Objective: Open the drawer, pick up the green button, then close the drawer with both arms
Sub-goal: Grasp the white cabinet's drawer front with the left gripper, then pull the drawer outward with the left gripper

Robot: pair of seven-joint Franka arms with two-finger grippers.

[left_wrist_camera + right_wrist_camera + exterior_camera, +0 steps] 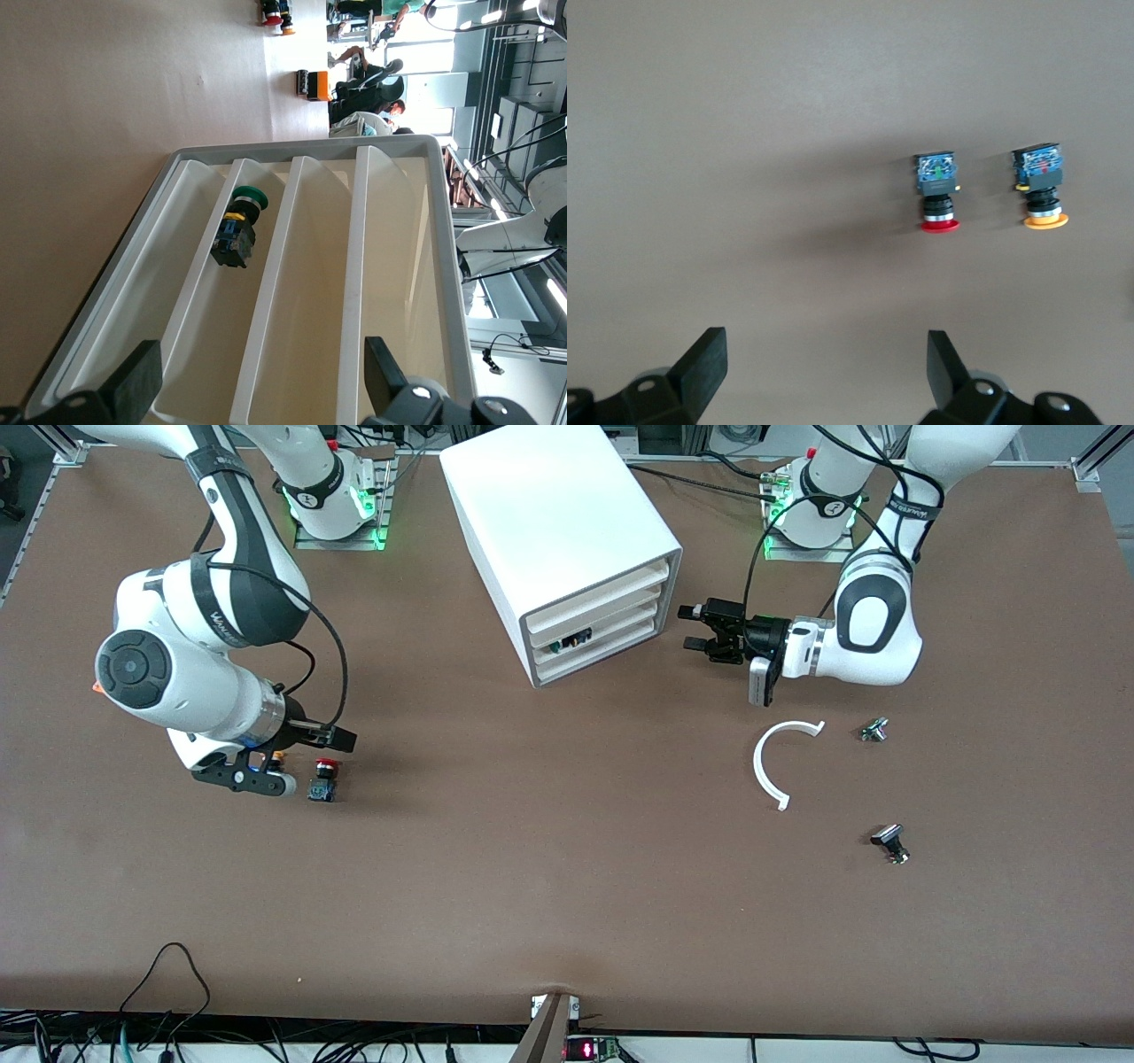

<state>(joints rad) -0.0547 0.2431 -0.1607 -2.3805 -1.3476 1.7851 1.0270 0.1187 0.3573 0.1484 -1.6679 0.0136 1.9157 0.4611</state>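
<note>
Green button (236, 234) lay in cabinet's (558, 540) drawer (213, 292).
Left gripper (709, 633) beside cabinet front, right gripper (266, 766) toward the right arm's end: both spread, empty. Button probably light, rigid; grasp blocky body.

A robotics lab is shown here. Two white arms (221, 602) (873, 615) are bolted onto metal base plates (341, 536) along the edge of a wide brown table (567, 886), and green lights are lit at the bases. Aluminium framing (66, 452) is seen at the corners. Loose cables (159, 992) are strung along the front edge, beside a small device with a red display (585, 1050). In the left wrist view, seated people (368, 84) and grey storage bins (523, 115) are caught under bright ceiling lights, in an open workspace.
</note>
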